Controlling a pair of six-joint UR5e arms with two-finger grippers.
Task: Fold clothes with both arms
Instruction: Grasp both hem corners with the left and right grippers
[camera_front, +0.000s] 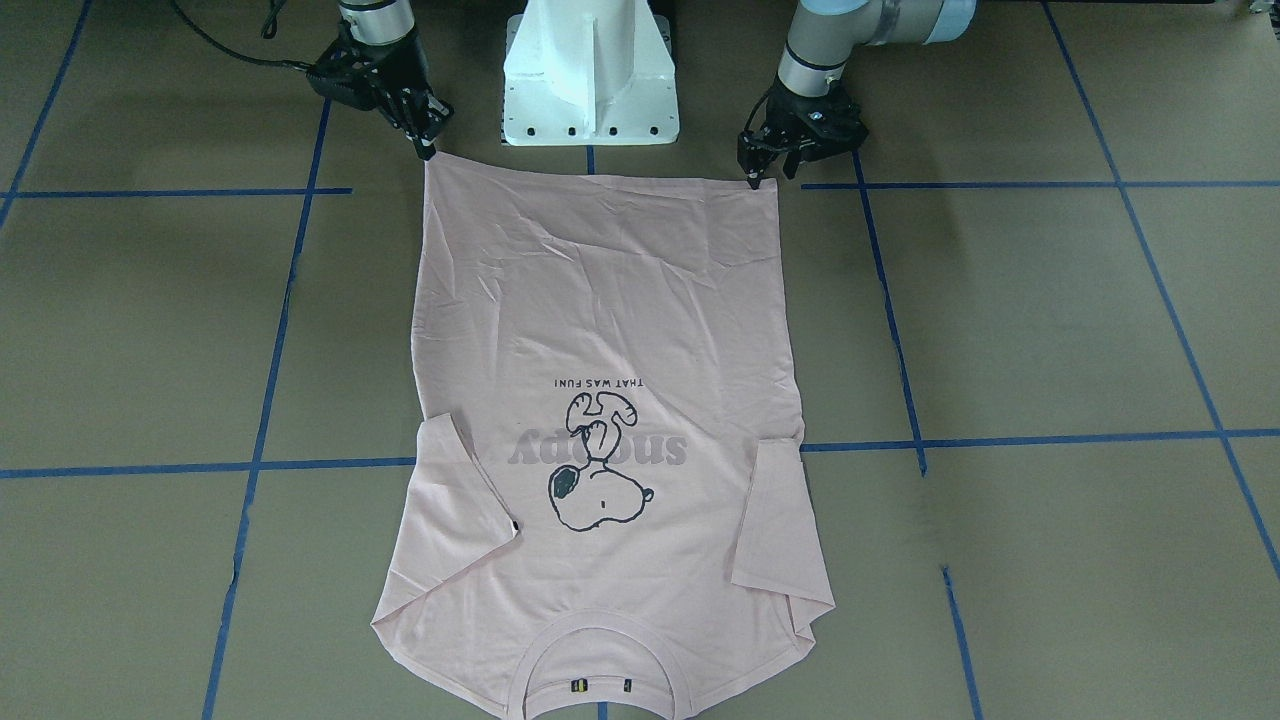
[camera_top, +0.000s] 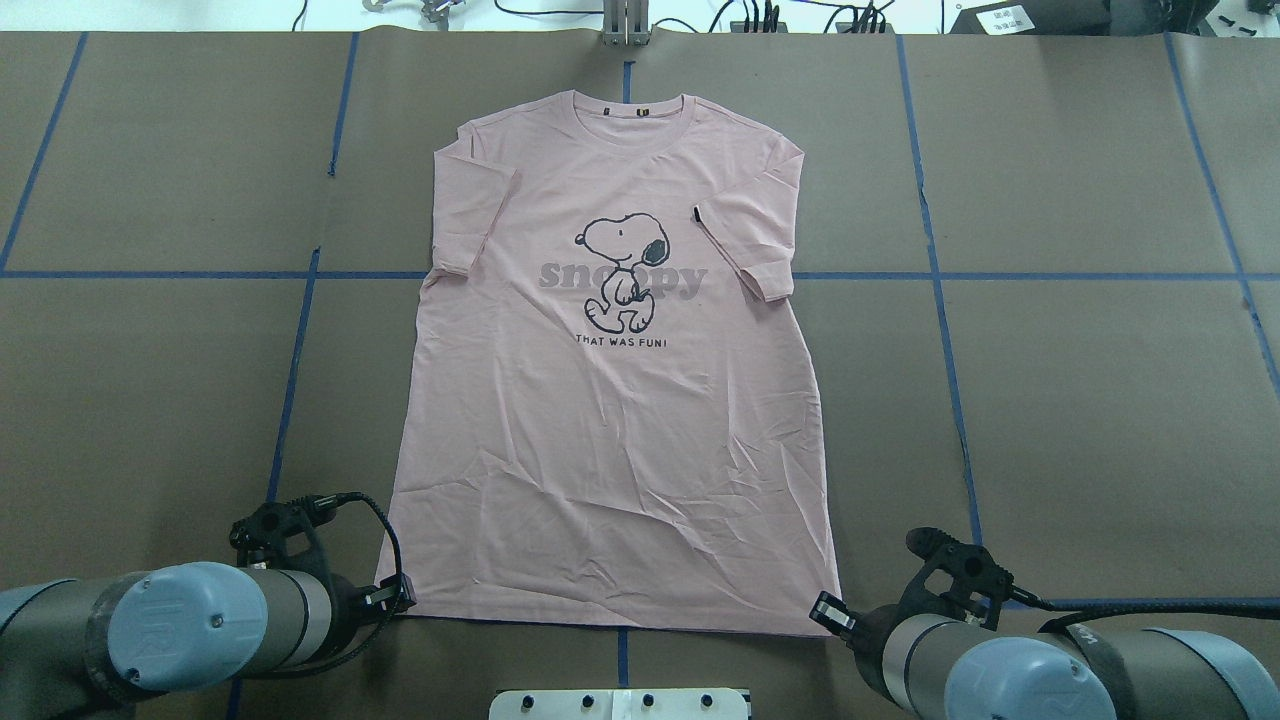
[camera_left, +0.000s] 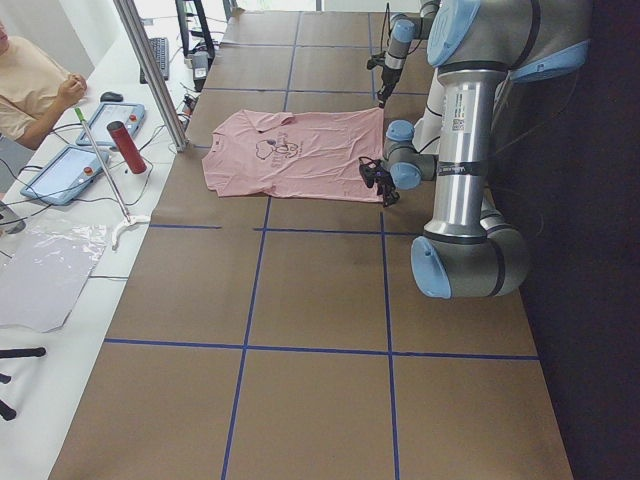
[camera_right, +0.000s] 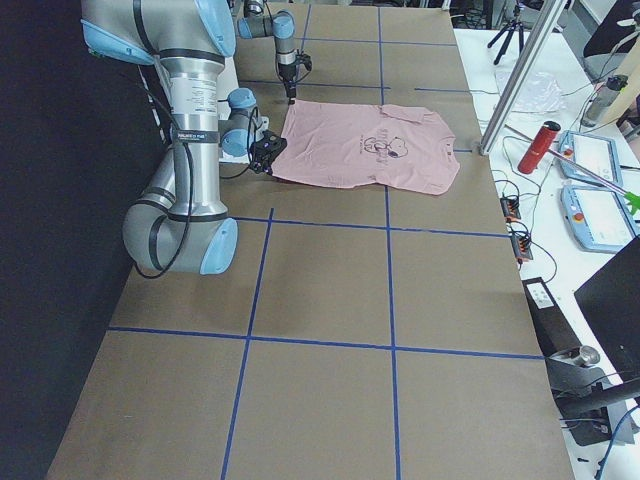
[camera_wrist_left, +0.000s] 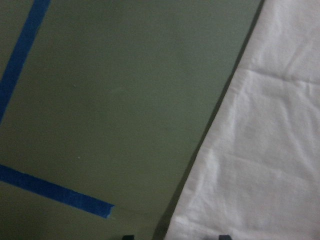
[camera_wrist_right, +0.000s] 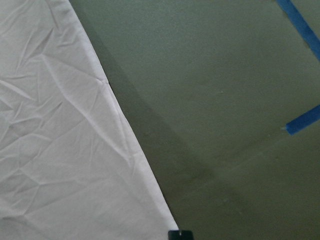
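Observation:
The pale pink T-shirt (camera_top: 610, 450) lies flat and face up on the brown table, with its collar at the far side and its hem toward the robot base. My left gripper (camera_front: 768, 172) is low over its hem corner. In the left wrist view its two fingertips (camera_wrist_left: 127, 237) stand well apart either side of the shirt's edge (camera_wrist_left: 265, 150), so it is open. My right gripper (camera_front: 430, 148) is at the other hem corner. In the right wrist view its fingertips (camera_wrist_right: 179, 235) show as one closed tip right at the cloth's corner (camera_wrist_right: 60, 150).
The white pedestal (camera_front: 590, 80) stands between the arms, just behind the hem. Blue tape lines (camera_top: 940, 330) grid the table. A side bench on the far side holds tablets and a red bottle (camera_left: 125, 145), with a metal post (camera_left: 150, 70) and a seated person (camera_left: 30, 85).

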